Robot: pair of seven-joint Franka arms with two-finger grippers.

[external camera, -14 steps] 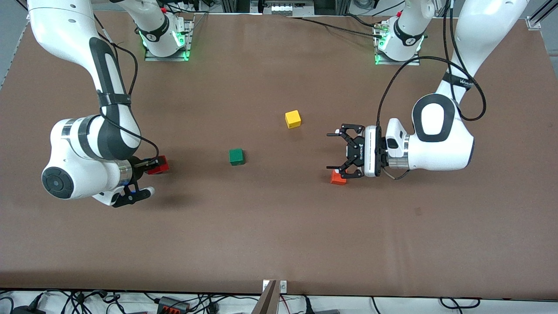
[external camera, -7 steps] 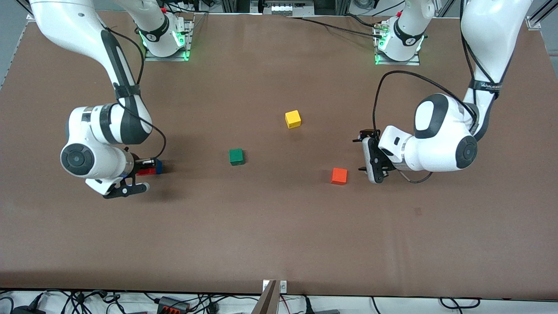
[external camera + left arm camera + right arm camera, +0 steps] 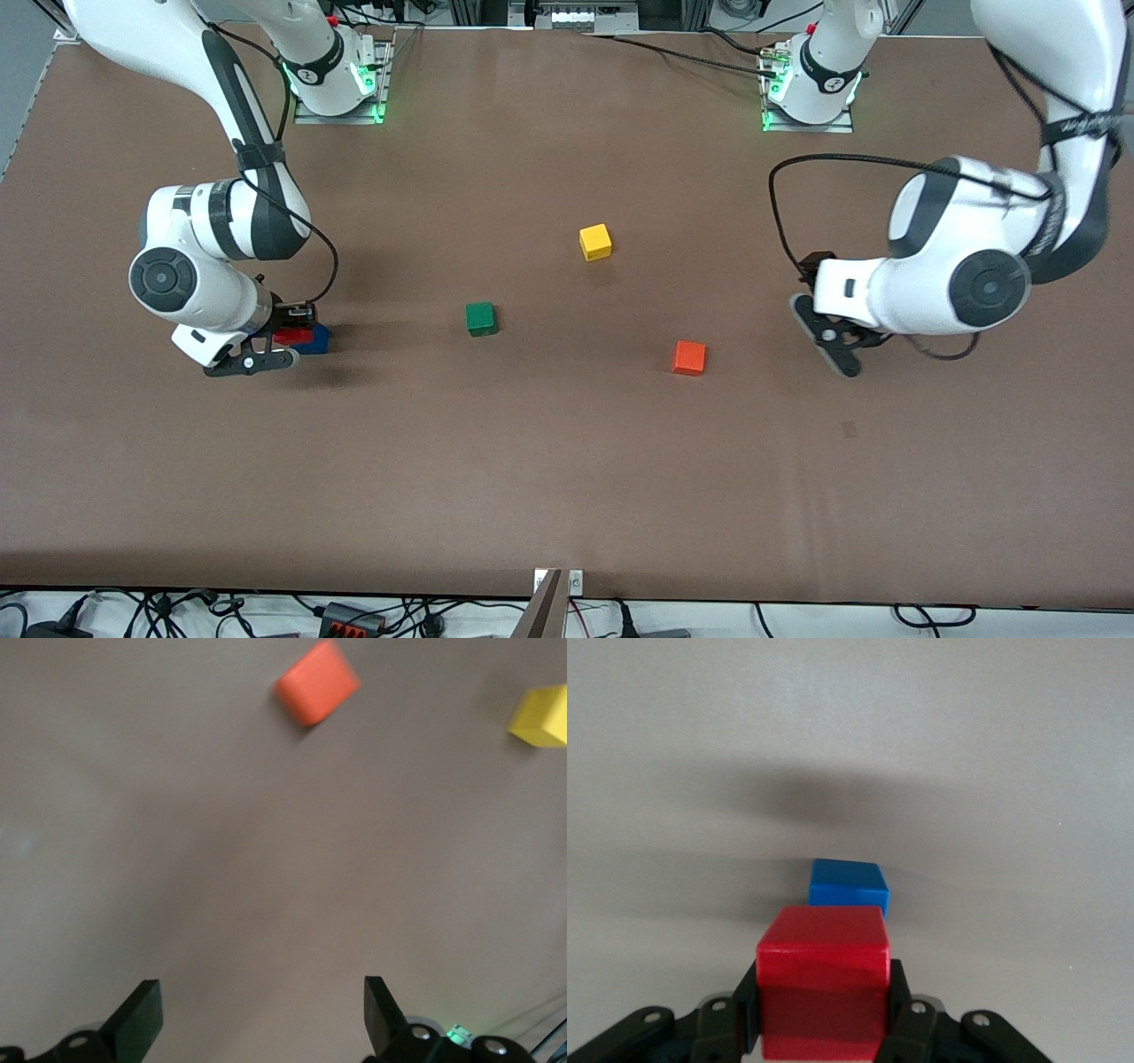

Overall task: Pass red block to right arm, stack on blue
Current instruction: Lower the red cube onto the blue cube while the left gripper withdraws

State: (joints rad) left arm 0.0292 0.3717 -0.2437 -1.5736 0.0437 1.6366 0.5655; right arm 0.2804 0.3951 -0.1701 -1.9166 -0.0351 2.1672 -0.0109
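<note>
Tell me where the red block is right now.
The red block is clamped in the right gripper, up in the air over the blue block, at the right arm's end of the table.

Bare table point(image 3: 567, 461) lies open between the widely spaced green cube point(image 3: 480, 318), yellow cube point(image 3: 595, 241) and orange cube point(image 3: 688, 357), while nothing stands beside the blue block point(image 3: 849, 883).

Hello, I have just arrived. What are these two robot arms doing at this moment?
The right gripper holds the small bright-red cube just above the small deep-blue cube, not yet set on it. The left gripper is open and empty, moving over the brown table away from the small orange cube. The green cube and the yellow cube lie untouched.
</note>
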